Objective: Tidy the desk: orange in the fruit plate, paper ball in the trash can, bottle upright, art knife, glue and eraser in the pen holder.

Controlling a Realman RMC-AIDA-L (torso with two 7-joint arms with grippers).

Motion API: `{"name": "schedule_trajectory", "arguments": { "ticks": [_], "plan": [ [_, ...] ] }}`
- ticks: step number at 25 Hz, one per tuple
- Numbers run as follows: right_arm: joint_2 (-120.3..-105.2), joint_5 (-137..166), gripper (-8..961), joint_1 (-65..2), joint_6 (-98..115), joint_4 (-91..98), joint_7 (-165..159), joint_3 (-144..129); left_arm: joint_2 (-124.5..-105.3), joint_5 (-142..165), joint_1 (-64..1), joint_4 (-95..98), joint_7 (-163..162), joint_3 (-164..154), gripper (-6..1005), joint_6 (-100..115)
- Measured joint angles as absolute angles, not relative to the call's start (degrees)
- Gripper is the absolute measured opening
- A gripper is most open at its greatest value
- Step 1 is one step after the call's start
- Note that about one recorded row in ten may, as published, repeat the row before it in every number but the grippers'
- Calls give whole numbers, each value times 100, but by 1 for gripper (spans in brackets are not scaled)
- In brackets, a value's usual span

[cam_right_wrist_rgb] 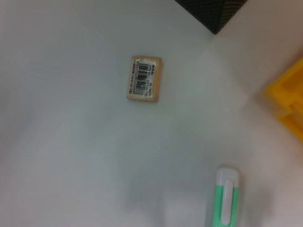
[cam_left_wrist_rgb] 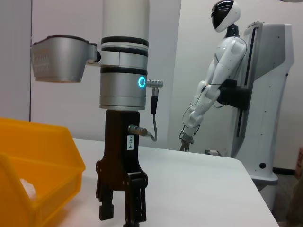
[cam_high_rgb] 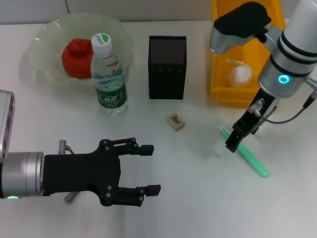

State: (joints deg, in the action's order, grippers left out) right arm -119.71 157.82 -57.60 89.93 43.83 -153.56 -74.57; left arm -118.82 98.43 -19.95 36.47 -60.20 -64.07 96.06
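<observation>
One step is in hand: the right gripper [cam_high_rgb: 237, 139], fingers spread, poised over the green art knife [cam_high_rgb: 250, 154] at lower right, must descend and clench; left gripper [cam_high_rgb: 147, 168] idles released.

The white desk [cam_high_rgb: 198, 198] carries a black mesh pen holder [cam_high_rgb: 167, 67]. Left of it stand a water bottle [cam_high_rgb: 108, 74] and fruit plate [cam_high_rgb: 49, 44]; right, a yellow bin [cam_high_rgb: 220, 74]; before it, an eraser [cam_high_rgb: 175, 121], a green art knife [cam_high_rgb: 250, 156], and, possibly, a glue stick [cam_high_rgb: 67, 171].

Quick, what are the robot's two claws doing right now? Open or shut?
Left claw: open, empty, hovering low over the table.
Right claw: down at the green art knife; fingers apart, so open, not yet gripping.
</observation>
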Motion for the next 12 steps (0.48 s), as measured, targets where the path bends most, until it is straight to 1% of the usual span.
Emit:
{"name": "schedule_trajectory", "arguments": {
  "ticks": [12],
  "plan": [
    [-11976,15630,668,-5780,8869,4227,-15341,-7656,-11882,9844,-2013,3638,-6020,-6401,802,9606]
  ]
}}
